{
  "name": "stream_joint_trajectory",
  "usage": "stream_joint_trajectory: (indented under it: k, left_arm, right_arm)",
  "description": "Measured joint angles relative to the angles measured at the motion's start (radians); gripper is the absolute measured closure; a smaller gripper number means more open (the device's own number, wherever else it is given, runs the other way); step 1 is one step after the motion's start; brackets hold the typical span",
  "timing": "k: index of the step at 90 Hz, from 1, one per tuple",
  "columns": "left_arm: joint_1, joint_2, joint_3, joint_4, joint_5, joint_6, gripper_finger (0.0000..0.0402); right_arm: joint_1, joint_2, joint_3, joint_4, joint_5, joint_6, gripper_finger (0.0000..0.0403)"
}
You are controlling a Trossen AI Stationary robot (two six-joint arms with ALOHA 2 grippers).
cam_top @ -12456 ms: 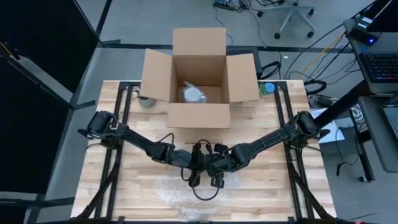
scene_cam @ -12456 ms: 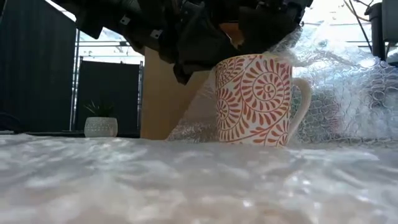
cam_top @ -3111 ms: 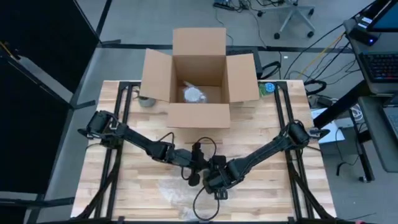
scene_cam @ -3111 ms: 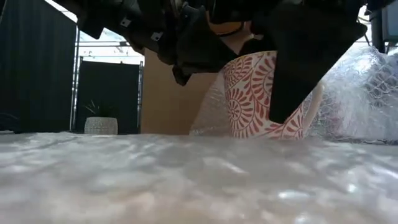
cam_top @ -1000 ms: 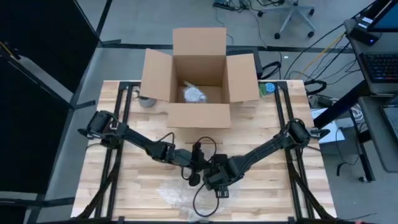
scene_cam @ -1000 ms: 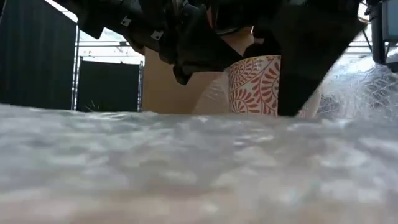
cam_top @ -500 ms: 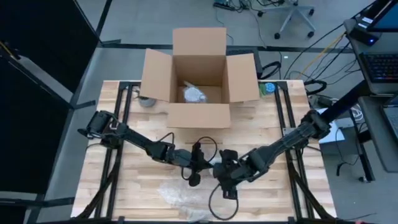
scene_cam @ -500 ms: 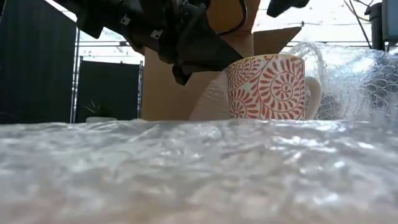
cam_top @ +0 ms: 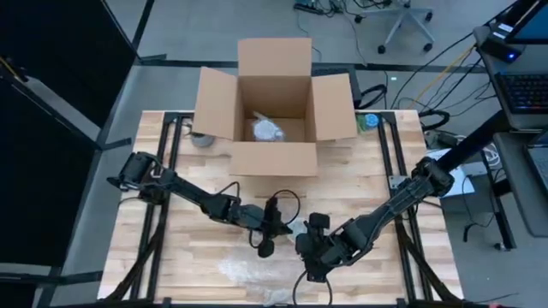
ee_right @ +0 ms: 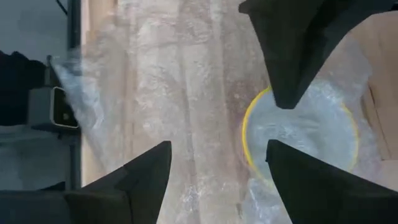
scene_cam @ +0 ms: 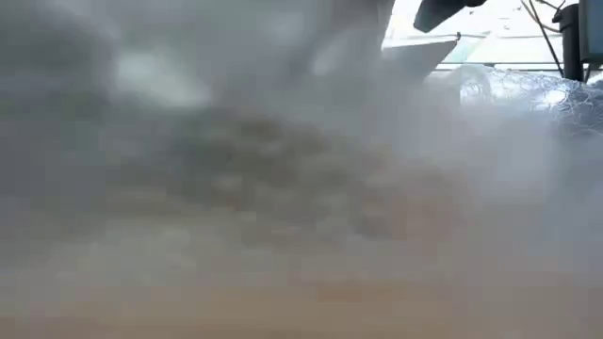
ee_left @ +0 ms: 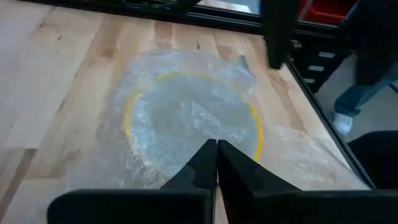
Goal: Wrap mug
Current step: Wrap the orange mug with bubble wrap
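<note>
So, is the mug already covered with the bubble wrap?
Covered on top: bubble wrap lies over the mug rim. Sides, cannot tell.

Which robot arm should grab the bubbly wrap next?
Probably the right. Its pincer is open above the bubble wrap beside the covered mug. The left pincer is shut, seemingly pinning wrap over the mug.

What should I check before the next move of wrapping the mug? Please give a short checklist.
1. The bubble wrap covers the mouth of the mug: ok.
2. The right claw is open: ok.
3. The left claw is shut: ok.
4. The left claw grips the bubble wrap: cannot tell.
5. The low view is free: not ok, bubble wrap blocks it.
6. The cardboard box is open: ok.
</note>
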Motion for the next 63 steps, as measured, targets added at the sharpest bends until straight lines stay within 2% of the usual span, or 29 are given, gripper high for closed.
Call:
stream_joint_trajectory:
  k: [29,54,63]
  left_arm:
    - [-0.001,-0.076,-0.004,-0.086,0.005,0.006,0.0311]
    - [-0.015,-0.193,-0.002,-0.212,0.001,0.005,0.0306]
    - [-0.052,-0.218,-0.002,-0.288,0.064,0.016,0.0306]
  right_arm:
    - [0.001,0.005,0.000,0.001,0.001,0.016,0.0152]
    - [0.014,0.005,0.000,0.001,0.001,0.015,0.0152]
    - [0.020,0.005,0.000,0.002,0.005,0.016,0.0152]
